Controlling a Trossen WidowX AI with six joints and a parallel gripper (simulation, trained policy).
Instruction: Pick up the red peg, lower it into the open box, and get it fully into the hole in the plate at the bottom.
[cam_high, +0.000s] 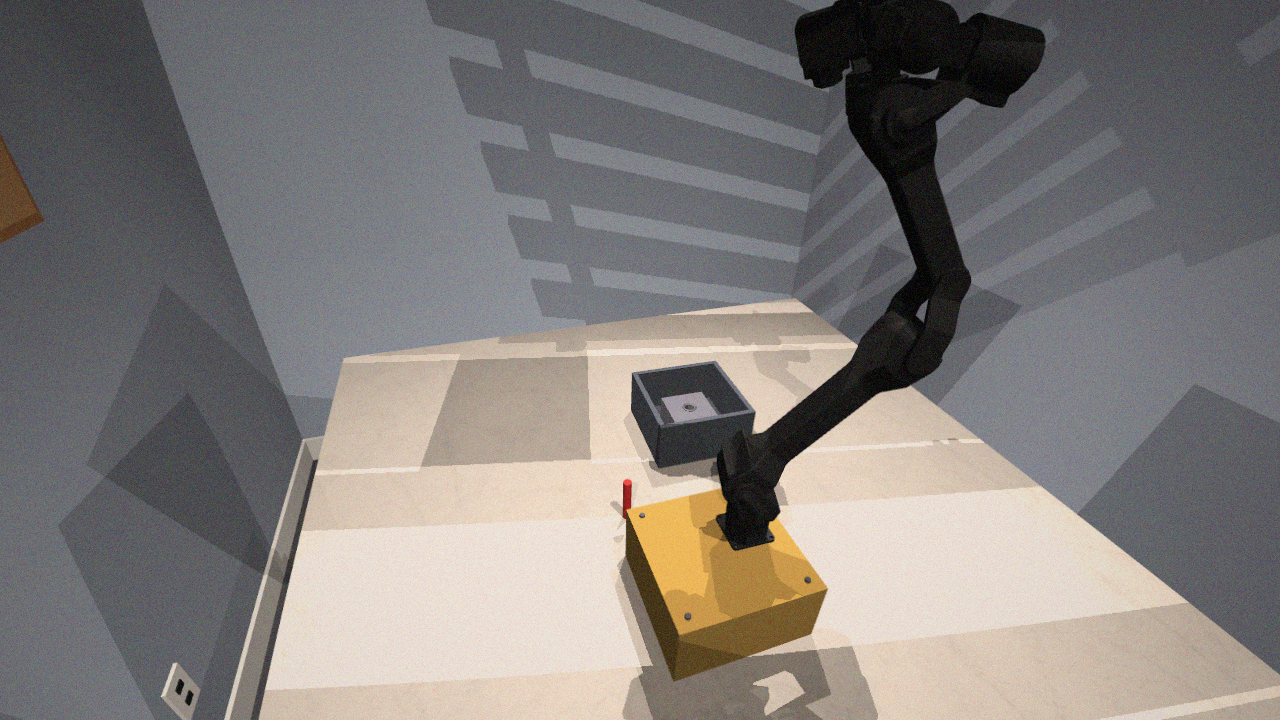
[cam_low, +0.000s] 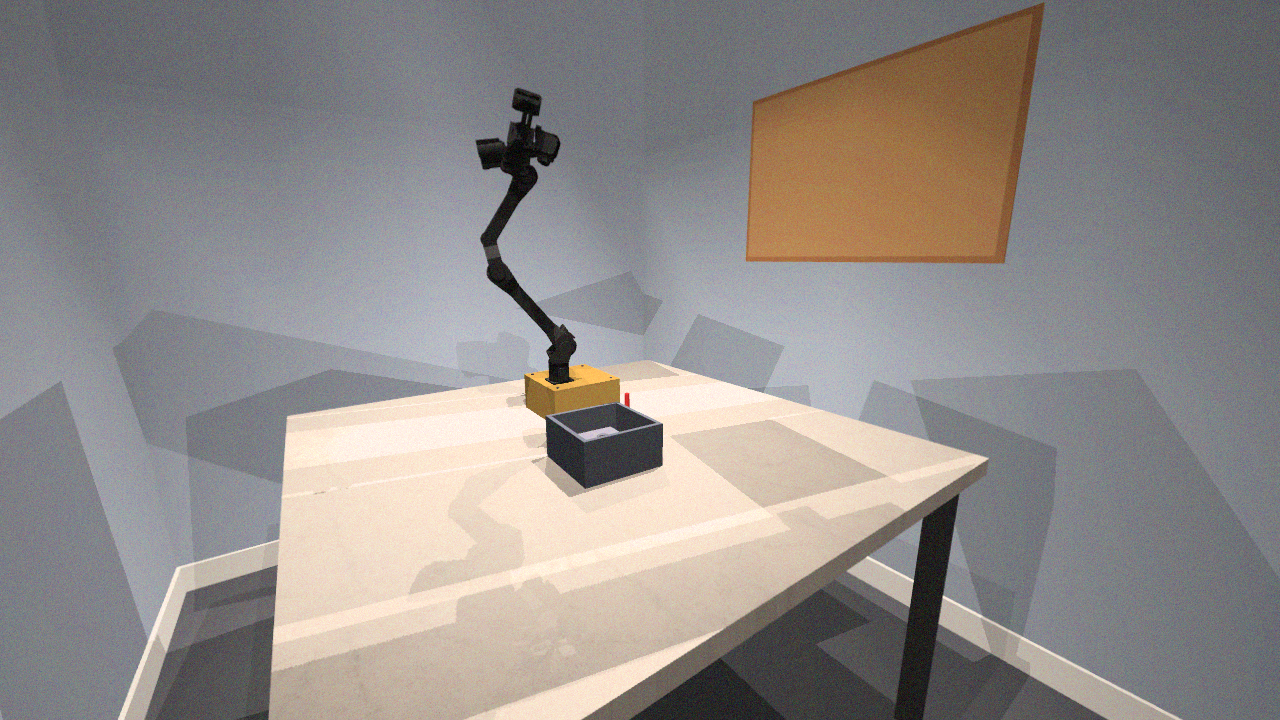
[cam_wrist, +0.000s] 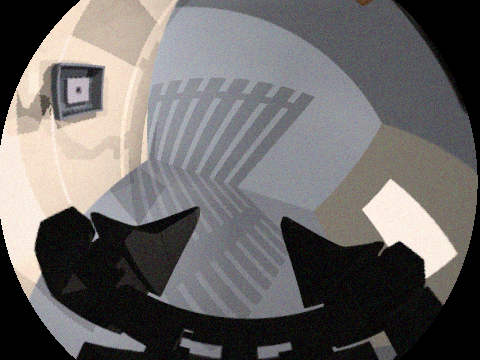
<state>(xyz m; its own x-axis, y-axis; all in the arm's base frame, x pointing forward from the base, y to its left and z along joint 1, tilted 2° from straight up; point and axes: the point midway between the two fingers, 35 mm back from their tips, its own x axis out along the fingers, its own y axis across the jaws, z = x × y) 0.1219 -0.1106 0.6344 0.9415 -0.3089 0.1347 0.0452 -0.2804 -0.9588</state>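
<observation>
The red peg (cam_high: 627, 499) (cam_low: 627, 400) stands upright on the table beside a corner of the yellow base block; its lower part is hidden behind the box and block in the exterior view. The open dark grey box (cam_high: 702, 445) (cam_low: 624, 454) (cam_wrist: 56, 95) stands on the table. The pale plate (cam_high: 674, 411) (cam_wrist: 72, 85) lies at its bottom, and its round hole (cam_high: 689, 407) (cam_wrist: 78, 90) shows with nothing in it. My gripper (cam_wrist: 241, 217) is open and empty, raised high above the table, far from peg and box.
The yellow base block (cam_high: 707, 573) (cam_low: 586, 394) carries the arm and stands close to the peg. The box is on the table (cam_high: 501, 582) (cam_low: 384, 537) in front of the block. Walls stand around the table, and an orange board (cam_low: 886, 152) hangs on one.
</observation>
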